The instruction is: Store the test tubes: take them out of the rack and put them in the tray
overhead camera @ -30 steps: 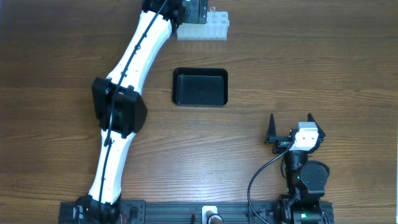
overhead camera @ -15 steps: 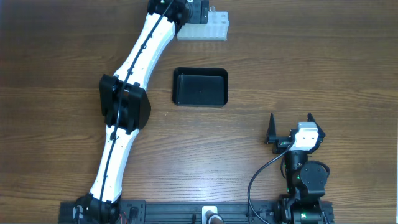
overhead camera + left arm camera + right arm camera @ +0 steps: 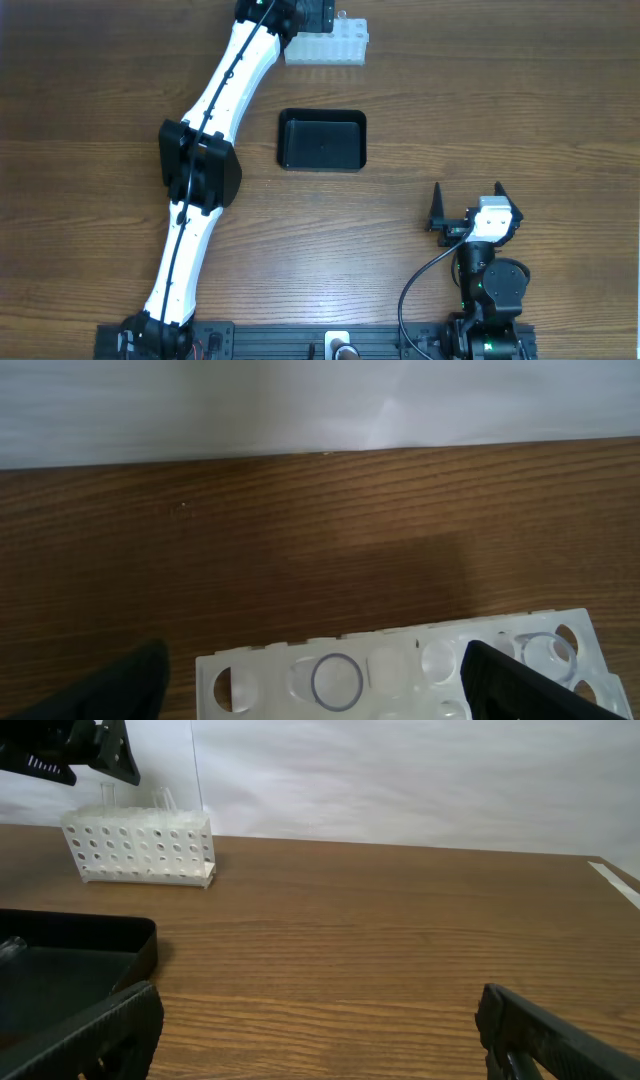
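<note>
Your left arm (image 3: 215, 110) runs up the left half of the top view to the upper edge. There the left end effector (image 3: 316, 14) sits over the left part of the white rack (image 3: 335, 47). In the left wrist view that end effector (image 3: 312, 665) has its fingers spread wide at the two lower corners of the frame. The rack (image 3: 400, 660) shows between them, and they grip nothing. A test tube (image 3: 335, 679) stands in a hole near the middle of the lower edge. A second tube (image 3: 548, 649) stands in a hole at the lower right.

The black tray (image 3: 322, 145) lies on the wooden surface (image 3: 500, 90) just above the centre of the top view. It is directly below the rack and apart from it.

Your right end effector (image 3: 467, 205) is in the lower right of the top view, well apart from both tray and rack. Its fingers are open with nothing between them. In its wrist view the end effector (image 3: 320, 1020) looks across the surface. There the rack (image 3: 140, 848) is at upper left and a corner of the tray (image 3: 70, 932) is at lower left.
</note>
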